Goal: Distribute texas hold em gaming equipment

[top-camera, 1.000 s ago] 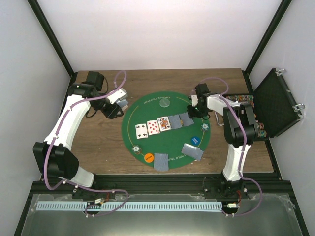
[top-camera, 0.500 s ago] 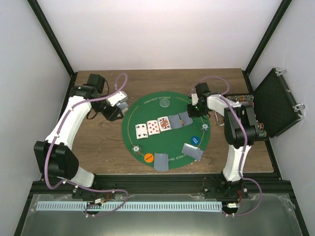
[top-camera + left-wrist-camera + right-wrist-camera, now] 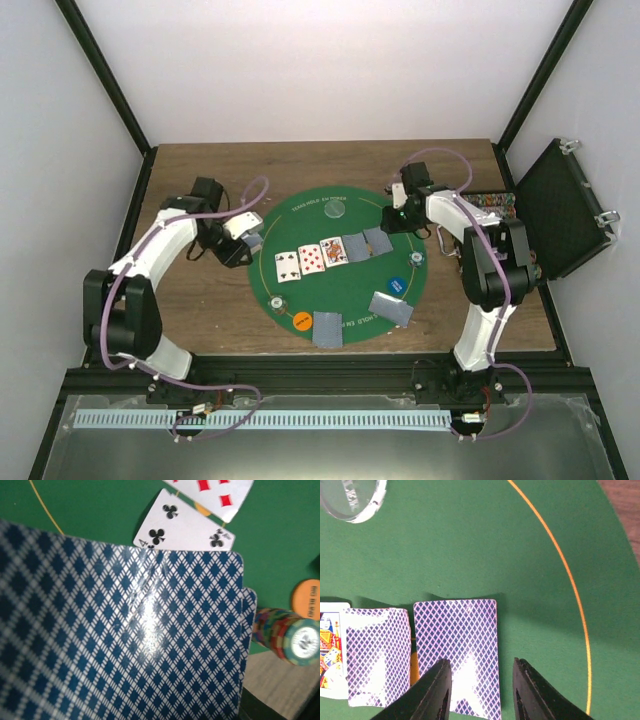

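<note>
Directly beneath the right jaws a face-down card [image 3: 457, 645] is found lying flat on the mat [image 3: 470, 555], its near end showing between the two black fingers [image 3: 437, 692]. The right jaws are recorded as parted, with nothing gripped; whether their tips touch the card cannot be told. A second face-down card [image 3: 380, 655] lies just beside the first, overlapping a court card [image 3: 330, 645] that is turned face up. A clear disc [image 3: 352, 497] is noted well apart, farther across the mat.

The left jaws are hidden in their wrist view behind a pack [image 3: 120, 630] carried close before the camera; they are closed down on it. From above they are placed at the mat's left rim, beside the worktop [image 3: 200, 300]. Beyond the pack, a clubs card [image 3: 180, 527], a diamonds card [image 3: 220, 490], a chip stack [image 3: 287, 637] and an orange disc [image 3: 307, 599] are seen on the mat.

Card backs are printed with a blue-and-white diamond lattice, glossy, with glare; the corners are rounded. The mat is round, green and matt, marked with a thin orange ring. The clear disc is transparent with a bevelled rim. The chips are striped in several colours at the edge. The worktop is brown with a wood grain.
</note>
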